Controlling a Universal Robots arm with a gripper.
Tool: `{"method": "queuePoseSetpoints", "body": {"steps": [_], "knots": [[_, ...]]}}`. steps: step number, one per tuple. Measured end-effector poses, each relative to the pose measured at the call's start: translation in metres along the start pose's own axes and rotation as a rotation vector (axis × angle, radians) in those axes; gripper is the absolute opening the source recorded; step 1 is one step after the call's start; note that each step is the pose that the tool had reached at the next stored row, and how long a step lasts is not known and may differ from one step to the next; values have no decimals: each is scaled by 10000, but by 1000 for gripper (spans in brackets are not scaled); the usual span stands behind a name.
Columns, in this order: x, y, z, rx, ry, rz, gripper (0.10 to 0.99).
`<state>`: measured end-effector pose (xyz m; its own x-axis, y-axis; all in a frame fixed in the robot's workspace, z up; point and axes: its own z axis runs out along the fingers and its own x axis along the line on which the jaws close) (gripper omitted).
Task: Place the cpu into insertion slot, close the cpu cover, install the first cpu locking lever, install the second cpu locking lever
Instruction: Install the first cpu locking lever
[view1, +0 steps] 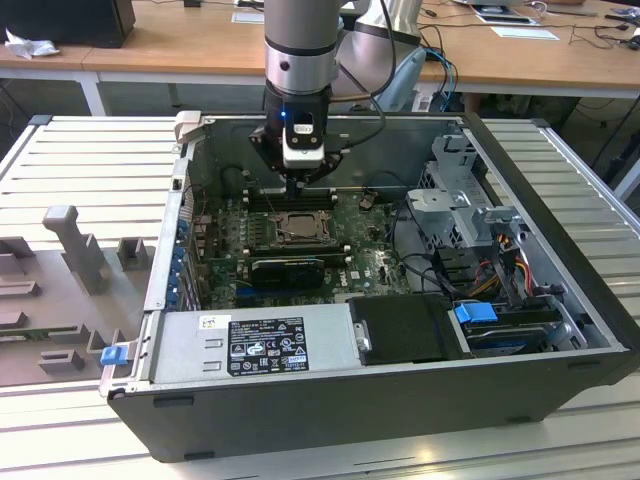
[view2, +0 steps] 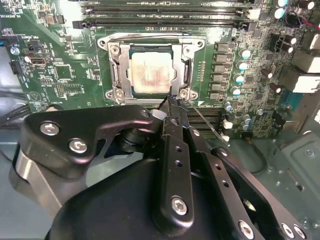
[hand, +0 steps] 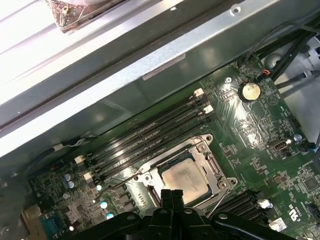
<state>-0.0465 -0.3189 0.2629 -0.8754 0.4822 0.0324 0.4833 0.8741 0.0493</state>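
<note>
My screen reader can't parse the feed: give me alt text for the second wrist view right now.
The cpu sits in the insertion slot on the green motherboard, with the cpu cover down around it. The black gripper has its tips together at the socket's near edge, beside a thin metal lever. Black memory slots run beyond the socket.

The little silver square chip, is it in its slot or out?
In. The small pale silver square chip lies flat inside the grey-rimmed square socket, with the grey metal frame plate around it.

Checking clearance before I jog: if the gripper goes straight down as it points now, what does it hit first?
Probably the cpu cover edge, beside the cpu. The gripper tips sit right over that rim; depth is unclear.
</note>
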Motion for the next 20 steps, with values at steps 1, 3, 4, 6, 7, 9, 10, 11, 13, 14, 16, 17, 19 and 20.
{"method": "queuePoseSetpoints", "body": {"steps": [1,3,4,6,7,9,10,11,13,14,16,17,19,20], "knots": [[0,0,0,2,3,-64,106],[0,0,0,12,19,-387,106],[0,0,0,14,23,-453,106],[0,0,0,20,32,-637,106],[0,0,0,23,35,-701,106],[0,0,0,28,44,-889,106],[0,0,0,32,49,-997,106],[0,0,0,35,55,-1109,106],[0,0,0,41,63,-1266,106],[0,0,0,43,67,-1350,106],[0,0,0,50,77,-1563,106],[0,0,0,54,82,-1676,106],[0,0,0,58,90,-1813,106],[0,0,0,60,93,-1884,106]]}}
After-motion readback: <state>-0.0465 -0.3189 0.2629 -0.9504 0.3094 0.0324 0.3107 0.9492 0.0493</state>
